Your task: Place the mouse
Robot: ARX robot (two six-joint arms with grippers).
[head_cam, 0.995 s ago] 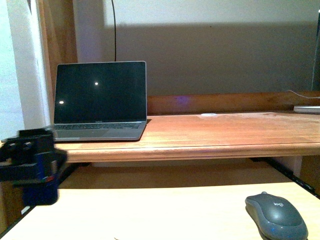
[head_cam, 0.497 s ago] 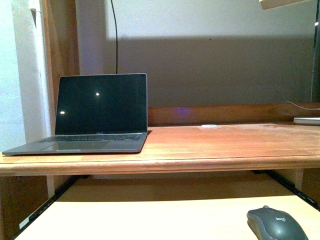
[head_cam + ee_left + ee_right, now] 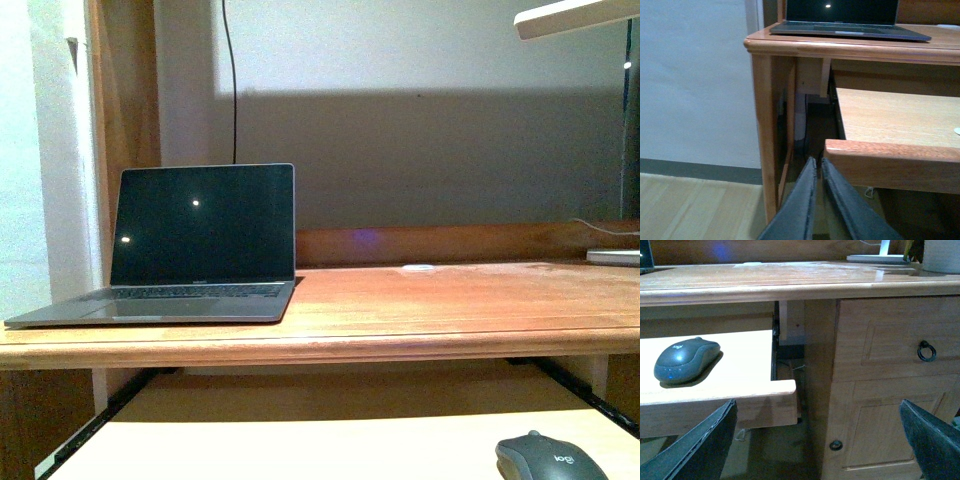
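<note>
Mouse (image 3: pixel 686 360) — clear of right gripper (image 3: pixel 817 405).

An open laptop (image 3: pixel 200 245) and a small white disc (image 3: pixel 418 267) sit on the wooden desk (image 3: pixel 450 305).

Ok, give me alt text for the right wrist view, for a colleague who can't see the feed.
A dark grey mouse lies untouched on the pale pull-out shelf under the wooden desktop. The right gripper is open, its two dark fingers spread wide in the foreground, short of the mouse. Beside the shelf stands a cabinet with a ring-pull drawer.
</note>
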